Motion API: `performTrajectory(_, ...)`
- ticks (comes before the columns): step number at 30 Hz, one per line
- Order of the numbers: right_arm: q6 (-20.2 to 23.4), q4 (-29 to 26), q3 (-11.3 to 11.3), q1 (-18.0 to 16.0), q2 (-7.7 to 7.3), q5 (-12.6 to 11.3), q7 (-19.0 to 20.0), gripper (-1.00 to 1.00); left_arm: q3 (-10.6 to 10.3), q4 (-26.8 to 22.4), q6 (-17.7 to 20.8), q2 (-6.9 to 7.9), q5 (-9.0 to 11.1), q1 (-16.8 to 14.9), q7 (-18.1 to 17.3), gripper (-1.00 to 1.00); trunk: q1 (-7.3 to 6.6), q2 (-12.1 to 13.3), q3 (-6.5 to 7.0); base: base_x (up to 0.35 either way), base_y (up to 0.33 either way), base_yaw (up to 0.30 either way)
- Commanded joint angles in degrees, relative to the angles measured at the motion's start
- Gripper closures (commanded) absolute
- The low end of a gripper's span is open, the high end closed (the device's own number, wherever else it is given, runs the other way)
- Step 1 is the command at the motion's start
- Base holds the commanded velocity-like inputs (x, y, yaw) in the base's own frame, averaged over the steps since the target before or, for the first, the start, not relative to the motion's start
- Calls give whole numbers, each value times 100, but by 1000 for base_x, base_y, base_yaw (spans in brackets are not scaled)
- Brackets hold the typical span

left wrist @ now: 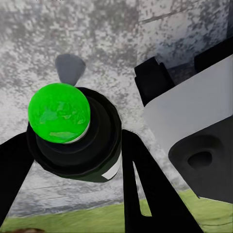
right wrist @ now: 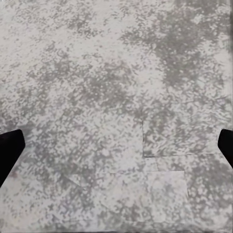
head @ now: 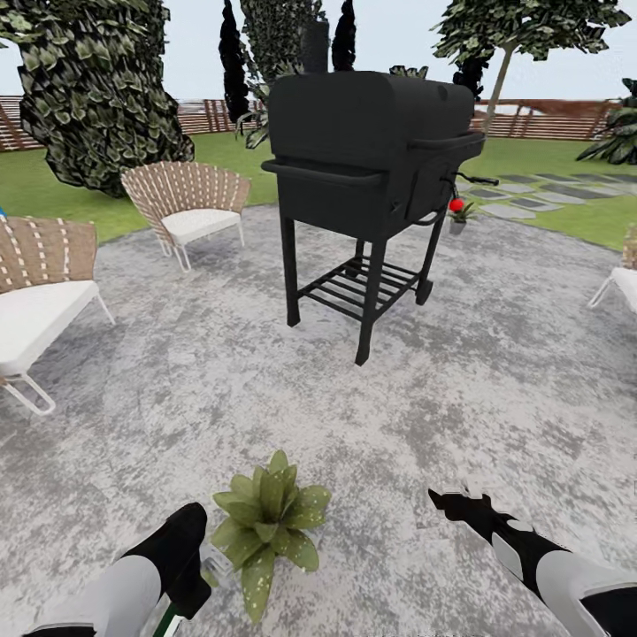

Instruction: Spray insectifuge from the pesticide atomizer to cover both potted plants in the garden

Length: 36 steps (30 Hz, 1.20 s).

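Note:
My left gripper (left wrist: 73,162) is shut on the pesticide atomizer (left wrist: 77,145). It is a dark-green bottle seen from above, and the dot on its spray head glows bright green. In the head view the left gripper (head: 188,566) hangs low, right beside a potted plant (head: 270,522) whose pointed green leaves carry pale specks. A second small potted plant (head: 460,217) stands far off on the patio's edge behind the grill. My right gripper (head: 460,502) is open over bare paving, its fingertips (right wrist: 9,148) wide apart with nothing between them.
A black grill on legs (head: 372,159) stands mid-patio ahead. Wicker chairs sit at the left (head: 40,283) and farther back (head: 188,202), and another chair's edge (head: 624,283) shows at the right. Lawn, trees and a brown fence ring the paved patio (head: 495,389).

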Motion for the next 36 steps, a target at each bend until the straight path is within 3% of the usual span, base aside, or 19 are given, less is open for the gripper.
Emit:
performTrajectory(1,-20,11,46,-6,0,-60,26,-100,17,-11,10,-1,-57,1,-55,100,-1,-2,-5,0,310,-262)
performTrajectory(9,-20,11,46,-9,0,-63,17,-100,24,-11,3,-1,-57,1,-55,100,-1,-2,-22,0,309,-251)
performTrajectory(24,-20,11,46,-6,0,-63,17,-100,22,-11,2,5,-57,1,-55,100,-1,-2,-23,0,270,-126)
performTrajectory(36,-20,11,46,-9,0,-65,17,-100,17,-11,-6,6,-57,1,-55,100,-1,-2,-51,0,36,-248)
